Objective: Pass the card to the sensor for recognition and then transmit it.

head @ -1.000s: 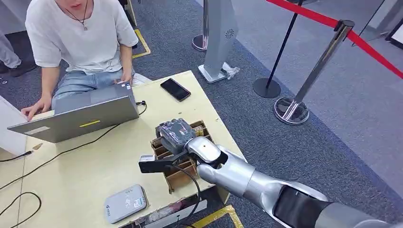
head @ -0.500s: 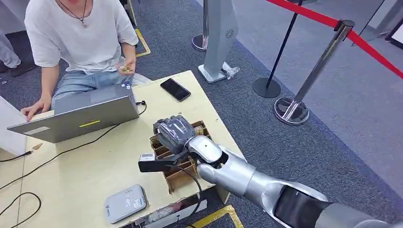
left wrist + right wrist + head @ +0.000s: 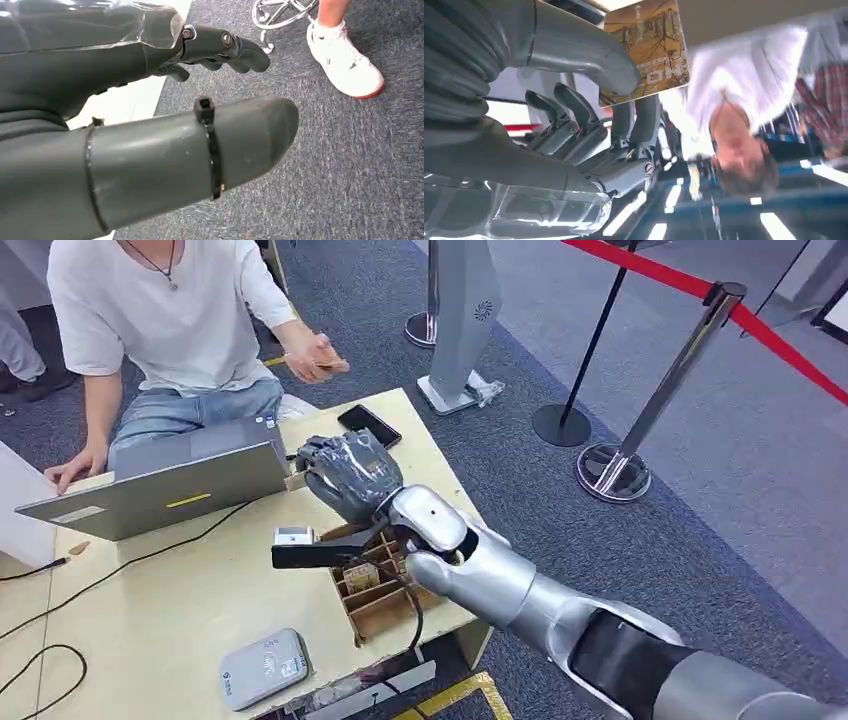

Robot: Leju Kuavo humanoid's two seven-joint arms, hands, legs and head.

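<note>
The right hand's thumb and fingers [image 3: 644, 120] are clamped on the card [image 3: 646, 47], a brown-and-yellow printed card pinched at one edge, the rest of it standing clear of the hand; the other fingers are curled alongside. In the head view the right hand [image 3: 348, 478] is raised above the bench [image 3: 190, 590], above the far end of the box [image 3: 375, 585], a brown cardboard box with dividers that stands at the bench's right edge. The card itself cannot be made out in the head view. The wrist camera bracket [image 3: 315, 552] projects from the right arm over the bench, left of the box. The reader [image 3: 263, 668], a flat grey unit, lies on the bench at the near edge, left of the box and well apart from the hand. A phone [image 3: 369, 426] lies on the bench beyond the box, just behind the hand. A laptop [image 3: 165, 485] stands open, left of the box at the far side, with cables [image 3: 150, 552] trailing across the bench. A person [image 3: 165, 315] sits beyond the laptop with one hand raised. The left hand [image 3: 150, 115] is over grey carpet, its fingers apart and holding nothing.
</note>
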